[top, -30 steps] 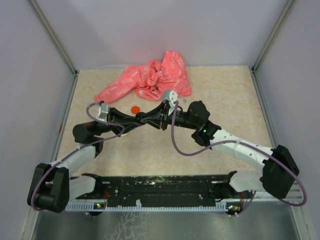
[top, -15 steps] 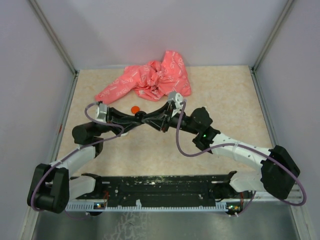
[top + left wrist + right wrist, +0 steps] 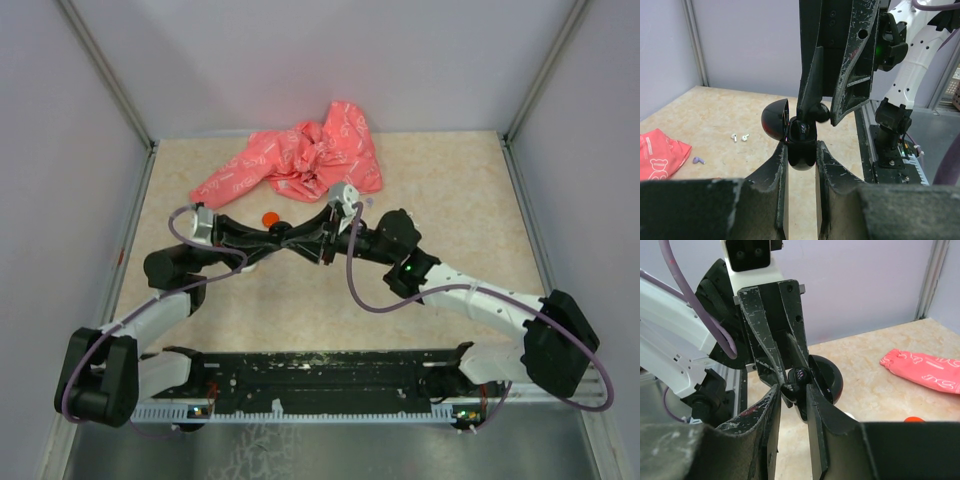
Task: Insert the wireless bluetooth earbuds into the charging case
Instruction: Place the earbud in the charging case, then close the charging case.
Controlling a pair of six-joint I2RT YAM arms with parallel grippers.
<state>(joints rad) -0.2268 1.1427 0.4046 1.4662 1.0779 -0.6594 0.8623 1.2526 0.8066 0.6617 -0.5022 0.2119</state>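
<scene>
The charging case (image 3: 802, 147) is a small glossy black shell with a reddish sheen, and its lid (image 3: 774, 120) stands open. My left gripper (image 3: 801, 152) is shut on it and holds it above the table. My right gripper (image 3: 794, 390) is opening, letting go of a dark earbud (image 3: 793, 388) at the case's open mouth (image 3: 824, 381). In the top view the left gripper (image 3: 288, 238) and the right gripper (image 3: 312, 240) meet tip to tip over the table's middle. I see no second dark earbud.
A crumpled pink printed cloth (image 3: 300, 158) lies at the back. A small red-orange disc (image 3: 270, 218) sits on the table in front of it. Two white earbuds (image 3: 739, 137) and a lavender one (image 3: 699, 160) lie loose on the table.
My right wrist swung slightly right, then came back toward the case. The left arm has held still with the case.
</scene>
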